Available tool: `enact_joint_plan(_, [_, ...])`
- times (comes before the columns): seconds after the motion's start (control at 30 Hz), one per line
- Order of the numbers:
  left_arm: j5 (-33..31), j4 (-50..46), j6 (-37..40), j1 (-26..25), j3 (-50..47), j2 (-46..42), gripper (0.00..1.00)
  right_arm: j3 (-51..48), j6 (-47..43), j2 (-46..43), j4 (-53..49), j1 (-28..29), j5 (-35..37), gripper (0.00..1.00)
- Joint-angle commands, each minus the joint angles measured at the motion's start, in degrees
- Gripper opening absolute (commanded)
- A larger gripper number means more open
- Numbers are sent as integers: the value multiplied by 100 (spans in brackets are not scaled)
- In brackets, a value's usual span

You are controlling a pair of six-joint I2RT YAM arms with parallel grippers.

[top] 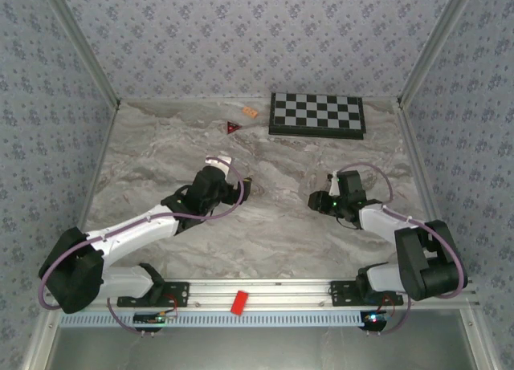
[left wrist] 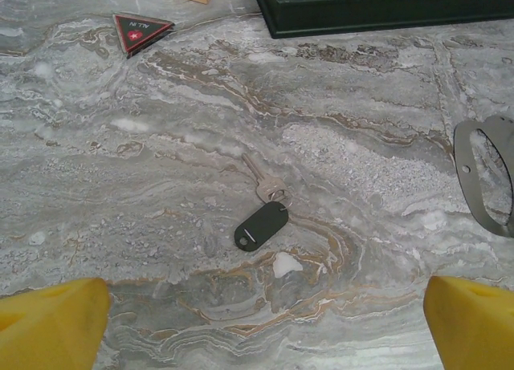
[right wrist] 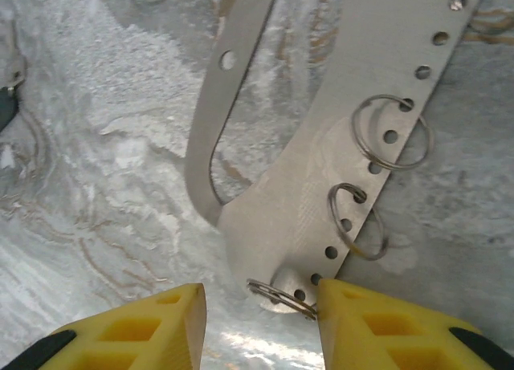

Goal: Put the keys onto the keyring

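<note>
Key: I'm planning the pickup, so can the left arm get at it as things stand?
Probably yes. The key lies flat and alone on the table, just ahead of the open left end effector, with nothing between them.

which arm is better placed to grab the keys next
Left. Its open left gripper faces the keys, which lie free straight ahead of it. The right gripper straddles the end of the keyring instead.

The left arm (top: pixel 128 229) and the right arm (top: pixel 379 218) are wearing white shells between bulky black joints. A lilac cable (top: pixel 238 195) is trailing along each. A green light (top: pixel 332 203) is glowing on the right wrist. Yellow fingers (right wrist: pixel 144 330) are showing hollow cells.
</note>
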Motion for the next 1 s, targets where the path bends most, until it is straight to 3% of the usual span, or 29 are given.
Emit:
enact_joint_plan(0.0, [-131,-58,87,-38,100,-150,100,14,-134,-185,21,113,-242,41])
enact_joint_plan(0.53, [-146,-147,8,-67,73,-232,100,118,-457,-62,-260,409,465,43])
enact_joint_plan(0.97, [-181,-145,-7,-64,-11,-319,100,432,-434,-82,-987,1392,2610,43])
